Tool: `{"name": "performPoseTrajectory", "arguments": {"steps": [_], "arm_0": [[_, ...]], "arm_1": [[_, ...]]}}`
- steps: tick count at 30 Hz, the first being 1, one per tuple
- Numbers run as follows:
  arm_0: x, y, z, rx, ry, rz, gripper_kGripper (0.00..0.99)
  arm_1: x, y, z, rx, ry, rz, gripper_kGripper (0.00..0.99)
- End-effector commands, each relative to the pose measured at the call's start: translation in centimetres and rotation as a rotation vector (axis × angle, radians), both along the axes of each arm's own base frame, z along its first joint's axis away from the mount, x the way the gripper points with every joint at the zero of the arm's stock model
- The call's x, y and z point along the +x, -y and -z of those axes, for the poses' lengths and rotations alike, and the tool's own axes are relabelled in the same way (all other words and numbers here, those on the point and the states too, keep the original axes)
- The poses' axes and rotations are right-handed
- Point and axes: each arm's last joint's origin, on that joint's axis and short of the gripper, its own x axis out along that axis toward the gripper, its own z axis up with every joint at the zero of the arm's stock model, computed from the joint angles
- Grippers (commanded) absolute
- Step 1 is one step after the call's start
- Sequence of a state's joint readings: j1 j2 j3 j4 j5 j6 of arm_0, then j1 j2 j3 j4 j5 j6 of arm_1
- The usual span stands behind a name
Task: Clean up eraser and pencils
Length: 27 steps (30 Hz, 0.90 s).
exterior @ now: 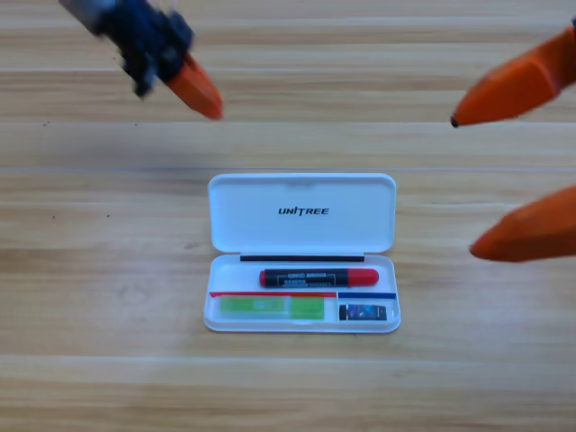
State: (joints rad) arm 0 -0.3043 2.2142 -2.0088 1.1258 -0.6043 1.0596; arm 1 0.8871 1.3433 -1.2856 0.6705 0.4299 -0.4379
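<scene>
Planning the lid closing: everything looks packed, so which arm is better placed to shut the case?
Probably left: left gripper hangs beyond the open white case lid. Right gripper sits off at the edge.

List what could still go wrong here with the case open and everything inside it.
1. The white case lies with its lid open; a bump could spill the red pencil, green pencil and eraser.
2. The left claw hangs beyond the lid and might clip it.
3. The right claw, jaws open, waits at the right edge; a swing inward could push the case.
</scene>
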Motion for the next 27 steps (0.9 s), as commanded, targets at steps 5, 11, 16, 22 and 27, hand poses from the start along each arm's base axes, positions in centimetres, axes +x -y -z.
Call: {"name": "performPoseTrajectory", "arguments": {"steps": [5,11,16,22,27], "arm_0": [[3.6,1.3,9.4,-0.042,-0.180,0.015,0.000],[3.2,2.7,10.8,-0.064,-0.232,0.035,0.000],[2.1,4.2,11.7,-0.077,-0.290,0.065,0.000],[0.6,5.6,12.4,-0.093,-0.344,0.099,0.000],[-0.6,6.3,12.1,-0.090,-0.364,0.120,0.000]], "arm_1": [[-0.6,1.3,0.2,0.038,-0.020,-0.014,0.976],[-0.5,1.2,0.2,0.039,-0.020,-0.015,0.976],[-0.5,1.1,0.4,0.038,-0.021,-0.015,0.976],[-0.5,1.1,0.6,0.034,-0.027,-0.015,0.976],[-0.4,1.1,0.7,0.035,-0.031,-0.013,0.976]]}}
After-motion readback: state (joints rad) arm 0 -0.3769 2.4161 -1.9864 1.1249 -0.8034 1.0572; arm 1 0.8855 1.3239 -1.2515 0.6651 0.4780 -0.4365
